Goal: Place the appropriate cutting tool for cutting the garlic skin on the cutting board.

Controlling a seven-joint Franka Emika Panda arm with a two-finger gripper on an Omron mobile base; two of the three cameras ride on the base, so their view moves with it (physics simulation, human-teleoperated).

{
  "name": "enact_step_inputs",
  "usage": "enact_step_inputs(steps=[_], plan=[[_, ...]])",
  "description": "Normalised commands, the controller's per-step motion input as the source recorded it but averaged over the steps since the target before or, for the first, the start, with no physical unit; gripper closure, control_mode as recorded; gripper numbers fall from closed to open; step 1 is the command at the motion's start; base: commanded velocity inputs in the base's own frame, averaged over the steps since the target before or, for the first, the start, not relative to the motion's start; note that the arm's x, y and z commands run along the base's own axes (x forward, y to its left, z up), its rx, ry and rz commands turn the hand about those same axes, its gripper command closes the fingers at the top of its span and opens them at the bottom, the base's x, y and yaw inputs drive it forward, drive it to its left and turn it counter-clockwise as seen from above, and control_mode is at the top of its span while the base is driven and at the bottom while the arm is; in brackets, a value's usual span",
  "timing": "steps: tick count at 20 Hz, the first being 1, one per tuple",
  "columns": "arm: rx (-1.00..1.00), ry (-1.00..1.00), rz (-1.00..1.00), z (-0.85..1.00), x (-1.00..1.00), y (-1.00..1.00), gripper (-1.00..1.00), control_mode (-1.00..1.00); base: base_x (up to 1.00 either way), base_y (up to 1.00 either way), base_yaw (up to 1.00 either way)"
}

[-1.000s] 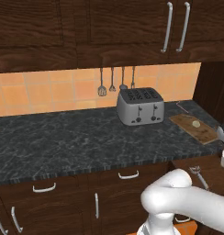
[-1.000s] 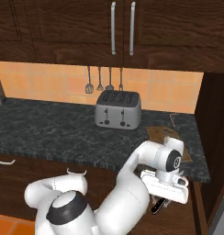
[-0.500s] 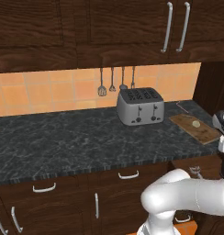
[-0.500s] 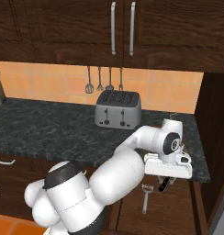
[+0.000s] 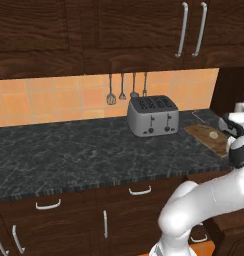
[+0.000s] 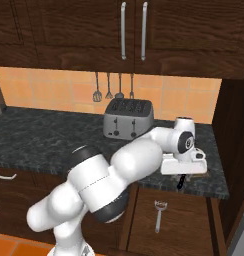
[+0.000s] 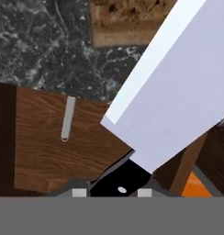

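My gripper (image 7: 111,193) is shut on the cutting tool (image 7: 178,92), a knife with a black handle and a broad pale blade that runs up and to the right in the hand view. In the right base view the gripper (image 6: 182,175) hangs at the counter's front edge, and the tool (image 6: 181,182) shows as a short dark piece below the hand. The wooden cutting board (image 5: 206,136) lies on the counter right of the toaster, with the pale garlic (image 5: 213,134) on it. The board's near edge (image 7: 127,23) lies beyond the blade.
A silver toaster (image 5: 153,116) stands mid-counter, left of the board, and utensils (image 5: 122,89) hang on the tiled wall behind it. Below the hand is an open wooden drawer with a silvery fork-like utensil in it. A dark cabinet wall (image 6: 234,150) closes the counter's right end.
The hand has risen with the tool from the open drawer to the counter's front edge, closer to the board.
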Motion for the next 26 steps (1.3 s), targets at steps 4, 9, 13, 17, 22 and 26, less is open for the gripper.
enact_step_inputs(steps=[4,9,13,17,22,26], plan=[[0.02,0.01,0.08,0.00,1.00,-0.16,1.00,-1.00,0.00,0.00,0.00],[0.01,0.00,0.02,-0.06,0.97,-0.21,1.00,-1.00,0.00,0.00,0.00],[0.00,0.00,0.01,-0.45,0.76,-0.08,1.00,-1.00,0.00,0.00,0.00],[0.00,0.00,0.03,-0.83,0.47,0.02,1.00,-1.00,0.00,0.00,0.00],[0.00,-0.08,0.01,-0.33,-0.07,0.05,-1.00,-1.00,0.00,0.00,0.00],[-0.01,-0.17,0.00,0.30,-0.42,0.21,-1.00,-1.00,0.00,0.00,0.00]])
